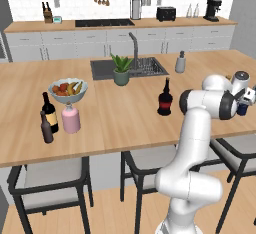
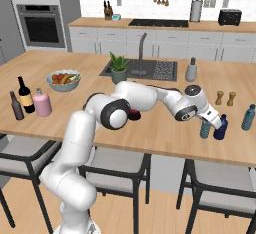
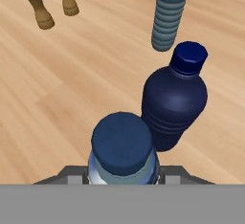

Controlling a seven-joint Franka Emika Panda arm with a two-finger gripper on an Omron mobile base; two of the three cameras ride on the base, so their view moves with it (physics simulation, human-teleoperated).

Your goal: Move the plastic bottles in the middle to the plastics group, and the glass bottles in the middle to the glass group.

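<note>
right at the jaws (image 3: 122,177), a clear plastic bottle with a blue cap (image 3: 122,147) stands upright between the fingers, long axis running up toward the camera. whether the jaws are clamped on it or have let go, i cannot tell. it sits down at the right end of the desk (image 2: 150,128), just beside the dark blue bottle (image 3: 173,106) of the plastics group, nearly touching. a ribbed teal bottle (image 3: 168,19) stands beyond, so three plastic bottles count here. two brown shakers (image 3: 50,0) sit farther off. looking across, one squat glass bottle (image 1: 165,98) waits mid-desk, well to the arm's left. far left, the glass group: one tall wine bottle (image 1: 49,112), one slim brown bottle (image 1: 46,128), plus a pink bottle (image 1: 71,118).
</note>
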